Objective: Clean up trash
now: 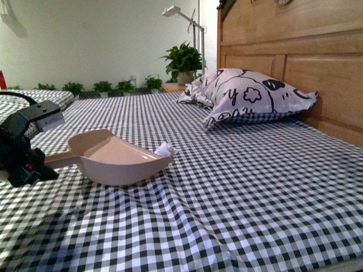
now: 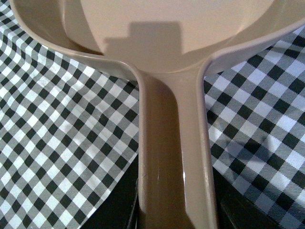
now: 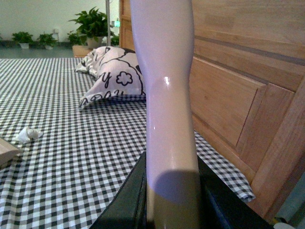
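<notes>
Left hand [image 1: 44, 165] grips the dustpan [image 1: 119, 161] by its handle on the bed [image 1: 255, 198]. Trash [image 1: 166, 149] lies at the dustpan's 2 o'clock, just beside its rim. Right hand [image 3: 174, 205] clamps a pale handle [image 3: 167, 95], perhaps a brush's.

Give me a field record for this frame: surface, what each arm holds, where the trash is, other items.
surface: checked bed sheet, black and white
left gripper: fingers shut on the handle of the beige dustpan
dustpan pose: appears to rest on the sheet, open mouth toward the trash
trash: small crumpled white wad on the sheet, at the dustpan's front lip, not inside it
right gripper: shut on a pale plastic handle; the tool's working end is out of view
other: printed pillow against the wooden headboard
</notes>
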{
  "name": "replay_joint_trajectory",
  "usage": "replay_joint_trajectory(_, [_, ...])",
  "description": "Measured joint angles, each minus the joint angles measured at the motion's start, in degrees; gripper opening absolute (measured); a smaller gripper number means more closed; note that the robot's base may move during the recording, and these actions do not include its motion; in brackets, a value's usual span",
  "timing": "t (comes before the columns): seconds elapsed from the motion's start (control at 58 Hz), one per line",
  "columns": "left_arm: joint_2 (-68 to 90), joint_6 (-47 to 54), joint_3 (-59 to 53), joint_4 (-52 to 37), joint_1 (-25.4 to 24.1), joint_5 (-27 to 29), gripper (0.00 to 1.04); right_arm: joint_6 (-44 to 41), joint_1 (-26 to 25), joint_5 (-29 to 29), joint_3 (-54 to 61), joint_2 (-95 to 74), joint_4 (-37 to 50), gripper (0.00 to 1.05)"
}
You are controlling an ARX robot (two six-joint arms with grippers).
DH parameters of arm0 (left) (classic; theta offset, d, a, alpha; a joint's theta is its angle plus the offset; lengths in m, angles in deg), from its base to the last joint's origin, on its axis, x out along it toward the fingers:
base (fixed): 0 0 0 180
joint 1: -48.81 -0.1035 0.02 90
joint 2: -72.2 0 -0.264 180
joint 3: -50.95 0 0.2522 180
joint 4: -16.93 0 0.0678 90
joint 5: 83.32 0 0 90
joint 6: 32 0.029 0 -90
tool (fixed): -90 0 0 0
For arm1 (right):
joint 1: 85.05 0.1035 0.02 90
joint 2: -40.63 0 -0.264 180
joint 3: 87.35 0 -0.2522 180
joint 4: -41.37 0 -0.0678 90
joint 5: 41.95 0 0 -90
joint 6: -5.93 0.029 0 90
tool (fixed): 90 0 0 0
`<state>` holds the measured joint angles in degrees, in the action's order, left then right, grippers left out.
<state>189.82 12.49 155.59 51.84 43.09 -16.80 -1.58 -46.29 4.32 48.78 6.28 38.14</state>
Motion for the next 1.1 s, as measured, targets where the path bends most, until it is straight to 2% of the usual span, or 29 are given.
replay_joint_trajectory(0.224, [3.4, 1.3, 8.1, 7.4, 0.7, -0.7, 0.26, 0.0, 0.0, 0.0, 0.0, 0.0, 0.0, 0.21])
replay_joint_trajectory(0.655, [6.3, 4.4, 13.2, 17.2, 0.9, -0.6, 0.26, 0.0, 0.0, 0.0, 0.0, 0.0, 0.0, 0.21])
replay_joint_trajectory(1.103, [7.2, 5.2, 15.5, 18.1, 0.8, -0.4, 0.26, 0.0, 0.0, 0.0, 0.0, 0.0, 0.0, 0.21])
